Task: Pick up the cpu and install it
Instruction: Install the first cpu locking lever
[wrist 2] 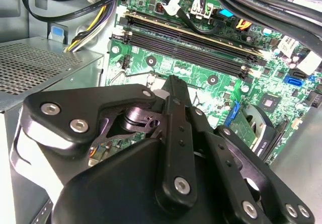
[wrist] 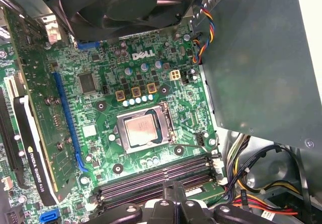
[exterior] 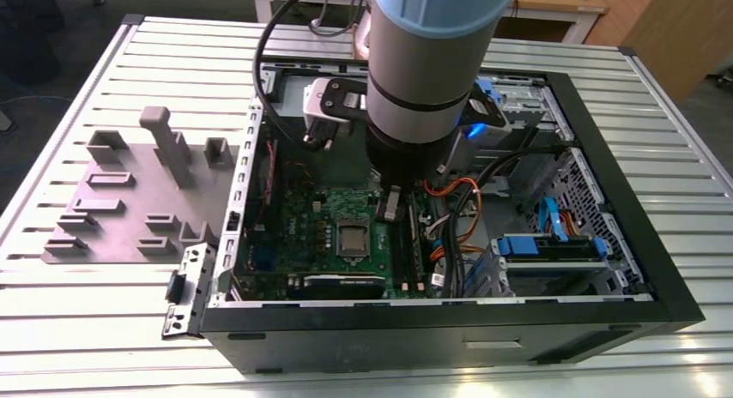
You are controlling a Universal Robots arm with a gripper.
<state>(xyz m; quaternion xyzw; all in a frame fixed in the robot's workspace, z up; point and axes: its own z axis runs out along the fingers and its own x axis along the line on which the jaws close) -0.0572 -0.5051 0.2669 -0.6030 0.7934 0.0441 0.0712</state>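
Note:
The cpu (wrist: 143, 131), a small silver-grey square, lies flat in the metal-framed socket in the middle of the green motherboard (wrist: 100, 108). In the exterior view the cpu (exterior: 352, 238) sits inside the open black computer case (exterior: 458, 329). My gripper (exterior: 390, 214) hangs inside the case just above the board, beside the memory slots and a little away from the cpu. Its black fingertips (wrist: 171, 186) are pressed together, shut, with nothing between them. In the second wrist view the gripper (wrist 2: 173, 85) and its linkage cover the socket area.
Long memory slots (wrist: 156, 176) run between gripper and socket. A graphics card (wrist: 30, 138) stands along the board's edge, a fan (wrist: 121, 2) beyond the socket. Cable bundles (exterior: 458, 235) and a blue-tabbed drive cage (exterior: 550, 248) crowd the exterior view's right. A grey-purple moulded plate (exterior: 126, 201) lies outside on the left.

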